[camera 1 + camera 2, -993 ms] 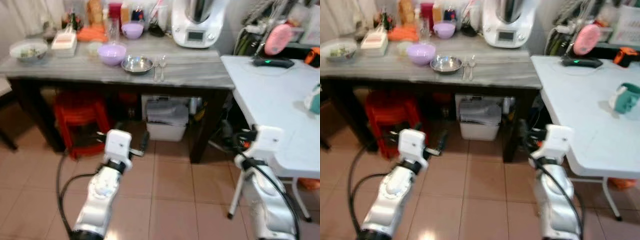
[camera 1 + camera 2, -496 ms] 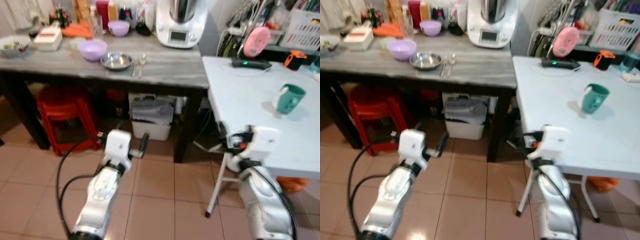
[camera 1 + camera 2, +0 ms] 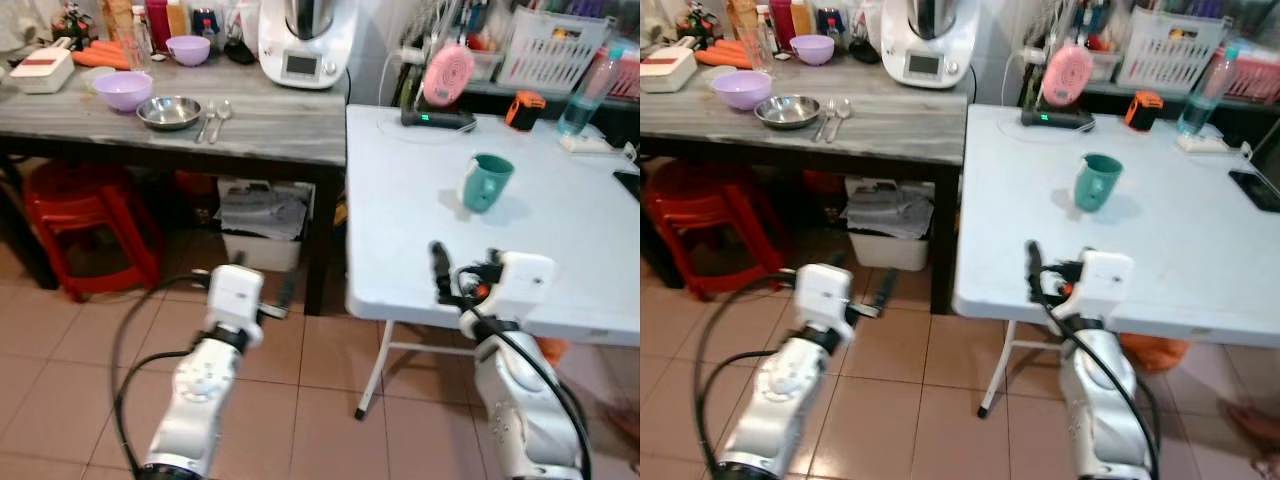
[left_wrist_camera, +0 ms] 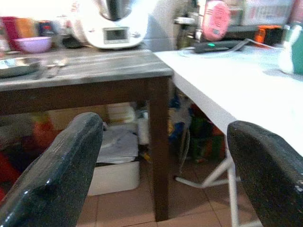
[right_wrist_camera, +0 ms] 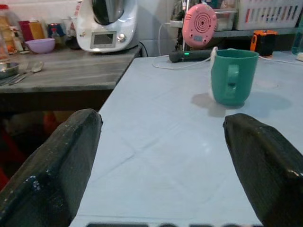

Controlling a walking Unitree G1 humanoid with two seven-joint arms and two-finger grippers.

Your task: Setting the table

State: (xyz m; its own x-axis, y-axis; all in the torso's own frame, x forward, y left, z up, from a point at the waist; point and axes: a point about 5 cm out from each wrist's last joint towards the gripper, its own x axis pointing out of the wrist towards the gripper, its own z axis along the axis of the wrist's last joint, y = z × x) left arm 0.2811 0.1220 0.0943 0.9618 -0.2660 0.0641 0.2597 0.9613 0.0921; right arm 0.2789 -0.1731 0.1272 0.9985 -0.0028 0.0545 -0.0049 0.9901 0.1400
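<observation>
Now nearer: upright teal mug (image 3: 486, 181).

At the back of the grey desk (image 3: 270, 125) stands a white kitchen machine (image 3: 305, 40), with bottles (image 3: 160, 15) and carrots (image 3: 95, 55) further along. A red plastic stool (image 3: 85, 215) and a white storage box (image 3: 260, 245) sit underneath on the tiled floor (image 3: 330, 400). At the back of the white desk (image 3: 560, 260) are a pink round fan (image 3: 448, 72), an orange gadget (image 3: 525, 108) and a clear water bottle (image 3: 585, 90), with a white basket behind the desk.
</observation>
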